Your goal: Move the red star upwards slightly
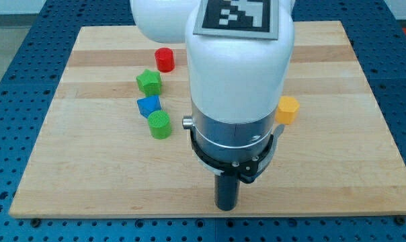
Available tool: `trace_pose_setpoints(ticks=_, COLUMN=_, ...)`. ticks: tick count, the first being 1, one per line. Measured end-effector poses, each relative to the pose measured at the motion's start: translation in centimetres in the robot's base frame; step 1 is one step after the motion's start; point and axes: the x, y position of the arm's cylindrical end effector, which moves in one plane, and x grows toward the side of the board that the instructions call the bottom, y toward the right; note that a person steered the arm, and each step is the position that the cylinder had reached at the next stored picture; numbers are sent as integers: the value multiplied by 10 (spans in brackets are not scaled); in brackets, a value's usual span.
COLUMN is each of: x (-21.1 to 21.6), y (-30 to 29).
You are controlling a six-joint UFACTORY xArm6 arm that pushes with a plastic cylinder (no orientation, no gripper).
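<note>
No red star shows in the camera view; the white arm body point(236, 74) hides the middle of the board. The only red block point(165, 59) in sight looks round like a cylinder and sits at the upper left. My tip point(226, 208) rests on the board near the view's bottom edge, at the centre. It is far below and to the right of the red block and touches no block.
A green star-like block point(149, 82), a blue block point(149, 105) and a green cylinder point(160, 124) form a column below the red block. A yellow hexagon point(288, 109) sits right of the arm. The wooden board point(351, 168) ends just below my tip.
</note>
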Motion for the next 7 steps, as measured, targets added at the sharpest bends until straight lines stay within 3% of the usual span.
trace_pose_setpoints(ticks=4, x=-66, y=-13)
trace_pose_setpoints(ticks=7, x=-142, y=-14)
